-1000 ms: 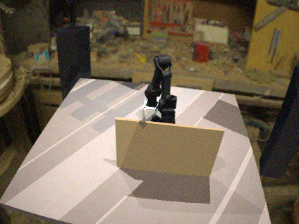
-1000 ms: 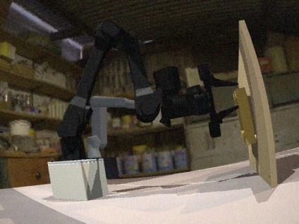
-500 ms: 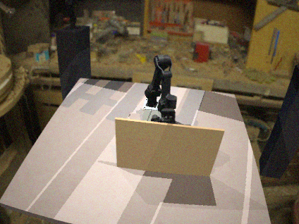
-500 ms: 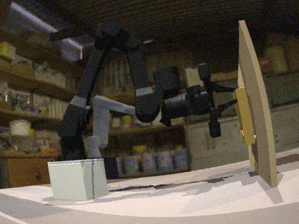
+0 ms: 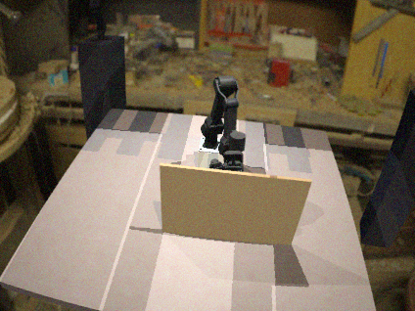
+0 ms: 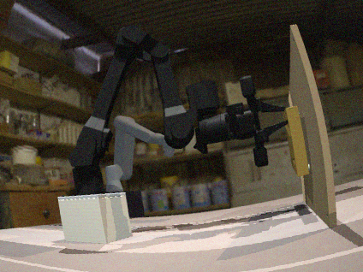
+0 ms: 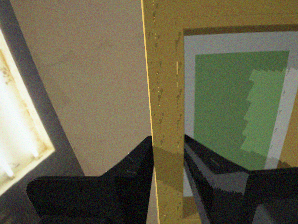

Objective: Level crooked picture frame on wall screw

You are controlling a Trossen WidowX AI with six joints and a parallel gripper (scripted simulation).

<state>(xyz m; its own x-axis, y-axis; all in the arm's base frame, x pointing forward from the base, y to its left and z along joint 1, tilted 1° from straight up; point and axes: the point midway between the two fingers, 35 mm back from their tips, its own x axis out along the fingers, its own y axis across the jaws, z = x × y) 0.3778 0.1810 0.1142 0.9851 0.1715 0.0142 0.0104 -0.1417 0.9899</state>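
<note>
The 2 fingers are clamped on the yellow side bar of the picture frame (image 7: 165, 90), which hangs on the tan wall board (image 6: 314, 141) at 3 o'clock
</note>
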